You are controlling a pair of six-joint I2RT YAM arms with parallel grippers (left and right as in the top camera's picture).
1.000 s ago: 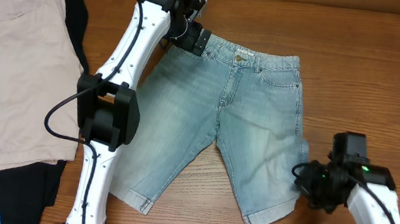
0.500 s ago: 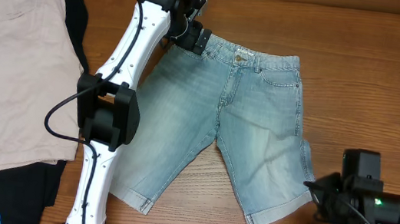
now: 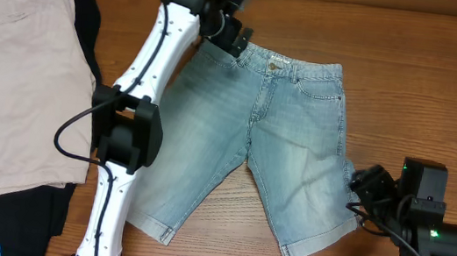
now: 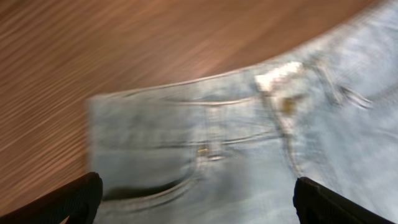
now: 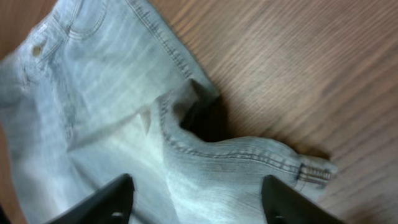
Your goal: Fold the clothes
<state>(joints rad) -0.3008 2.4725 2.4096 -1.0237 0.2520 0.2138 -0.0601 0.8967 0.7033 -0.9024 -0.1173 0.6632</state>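
Note:
The light-blue denim shorts (image 3: 290,127) lie spread flat in the middle of the table, waistband at the far side and cuffed hems toward the front. My left gripper (image 3: 238,39) hovers open over the waistband's left corner. In the left wrist view its fingers (image 4: 81,198) stand wide over the denim (image 4: 217,137) with nothing between them. My right gripper (image 3: 360,188) sits at the outer edge of the right leg, also open. The right wrist view shows a rumpled fold of that leg (image 5: 236,155) below the spread fingers (image 5: 106,199).
Beige shorts (image 3: 23,74) lie at the left on top of a black garment (image 3: 88,21). The left arm's white links (image 3: 126,132) stretch from the front edge across the shorts' left side. Bare wood table (image 3: 444,103) lies to the right.
My right gripper has gone from shut to open, letting go of the right leg's edge after tugging it rightward. The left gripper has shifted slightly up and right over the waistband.

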